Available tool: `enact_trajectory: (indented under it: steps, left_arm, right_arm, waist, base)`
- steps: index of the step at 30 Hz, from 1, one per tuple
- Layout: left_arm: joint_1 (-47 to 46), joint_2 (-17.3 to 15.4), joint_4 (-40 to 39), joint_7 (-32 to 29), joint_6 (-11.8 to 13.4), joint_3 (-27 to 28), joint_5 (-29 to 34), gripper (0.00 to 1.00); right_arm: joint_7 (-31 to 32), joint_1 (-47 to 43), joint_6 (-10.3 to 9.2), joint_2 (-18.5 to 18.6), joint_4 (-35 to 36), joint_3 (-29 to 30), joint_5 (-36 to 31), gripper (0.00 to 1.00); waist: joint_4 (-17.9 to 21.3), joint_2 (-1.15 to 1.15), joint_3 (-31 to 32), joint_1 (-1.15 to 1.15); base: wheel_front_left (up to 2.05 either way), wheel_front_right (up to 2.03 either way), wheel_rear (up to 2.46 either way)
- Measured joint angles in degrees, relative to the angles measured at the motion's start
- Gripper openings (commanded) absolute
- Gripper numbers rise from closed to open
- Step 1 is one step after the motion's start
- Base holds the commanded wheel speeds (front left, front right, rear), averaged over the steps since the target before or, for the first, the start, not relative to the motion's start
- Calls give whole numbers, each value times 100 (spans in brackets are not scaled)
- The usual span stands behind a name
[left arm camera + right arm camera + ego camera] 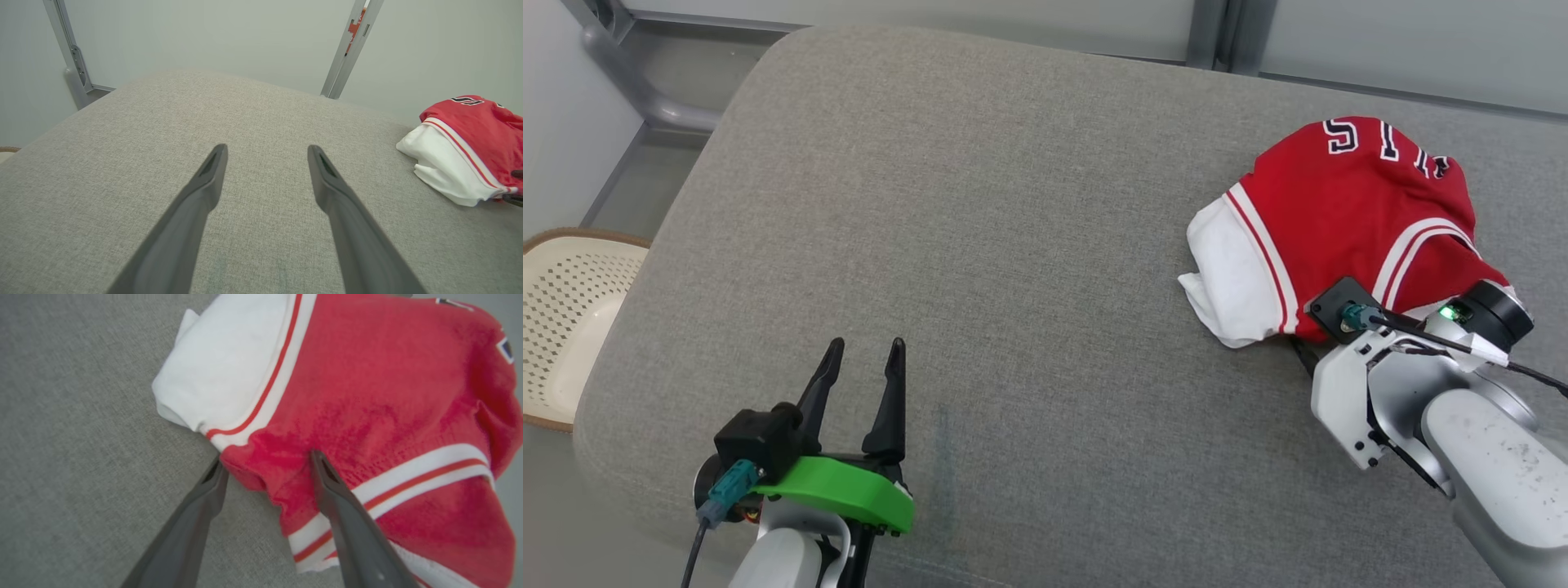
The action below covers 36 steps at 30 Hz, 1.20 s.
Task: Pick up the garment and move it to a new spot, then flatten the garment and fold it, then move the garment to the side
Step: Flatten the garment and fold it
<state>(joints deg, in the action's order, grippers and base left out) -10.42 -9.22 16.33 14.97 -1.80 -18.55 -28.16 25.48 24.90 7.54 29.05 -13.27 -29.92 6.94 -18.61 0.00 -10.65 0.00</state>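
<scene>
- Garment (1347, 212): red jersey with white and red trim, a white panel and black-and-white lettering. It lies bunched in a heap on the right part of the grey fabric cushion (1013, 245), towards the far edge.
- In the left wrist view the garment (470, 139) sits far right, white panel facing the camera.
- Right end effector (265, 457): fingers spread wide, nothing clamped. It is at the near edge of the garment (367, 375).
- One fingertip (214, 473) is at the hem where red fabric meets cushion; the other presses against the red cloth just above a white stripe. A red fold bulges between the two.
- Head view: the right wrist (1380, 384) comes in from the lower right, and its front end is up against the heap. The fingers are hidden there.
- Left end effector (866, 347): open and empty at the lower left, fingers pointing across bare cushion, well apart from the garment.
- Left wrist view confirms it: left end effector (267, 149) has both fingers parted over plain grey fabric.
- A perforated cream basket (564, 310) stands off the cushion's left edge.
- Metal frame posts (347, 49) stand behind the cushion against a pale wall.
</scene>
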Motion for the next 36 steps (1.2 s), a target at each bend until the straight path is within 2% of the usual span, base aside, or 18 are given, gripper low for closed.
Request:
enact_trajectory:
  steps: [1, 4, 7, 10, 14, 18, 20, 24, 26, 29, 36]
  left_arm:
    - [-22, 12, 20, 0, -7, 5, 1, 100]
    - [-35, 27, 48, 0, -19, 36, 8, 100]
    - [-25, 26, 73, 7, -19, 58, 37, 100]
    - [62, -4, 52, 16, 1, 157, 43, 100]
    - [194, -56, 10, 16, 4, 203, 51, 100]
    - [208, -111, -70, 16, 11, 234, 67, 100]
    - [211, -141, -103, 16, 30, 242, 77, 100]
    - [215, -204, -148, -26, 32, 226, 79, 100]
    - [216, -214, -165, -35, 38, 210, 86, 100]
    - [218, -249, -213, -70, 58, 212, 86, 100]
    - [214, -288, -267, -144, 63, 167, 87, 100]
  right_arm:
    - [-165, 24, 0, -60, -120, 51, 11, 0]
    - [-536, 30, 0, -244, -300, 322, 53, 0]
    - [-938, -116, 0, -565, -148, 945, 204, 0]
    - [-1122, -478, 0, -838, 464, 1450, 255, 0]
    - [-933, -1155, 0, -1005, 1445, 1626, 486, 0]
    - [-649, -1706, -3, -851, 2326, 1846, 773, 0]
    - [-517, -2000, -2, -821, 2663, 1923, 1128, 0]
    - [-223, -2643, -1, -312, 3067, 2183, 1748, 0]
    - [-160, -2972, -7, -232, 3066, 2654, 2048, 0]
    - [-49, -3332, -5, 49, 2970, 3005, 2319, 0]
    - [-164, -3452, -2, 404, 1916, 3041, 2473, 0]
  waist:
    - [-15, 0, -21, 0]
    - [-25, 0, -25, 0]
    - [3, 0, 39, 0]
    - [89, 0, 113, 0]
    - [334, 0, 190, 0]
    - [676, 0, 237, 0]
    - [848, 0, 258, 0]
    - [1197, 0, 299, 0]
    - [1361, 0, 316, 0]
    - [1548, 0, 329, 0]
    - [1736, 0, 305, 0]
  base:
    - [0, 0, 0]
    - [0, 0, 0]
    - [0, 0, 0]
    - [0, 0, 0]
    - [0, 0, 0]
    - [0, 0, 0]
    - [0, 0, 0]
    - [0, 0, 0]
    - [0, 0, 0]
    - [0, 0, 0]
    - [0, 0, 0]
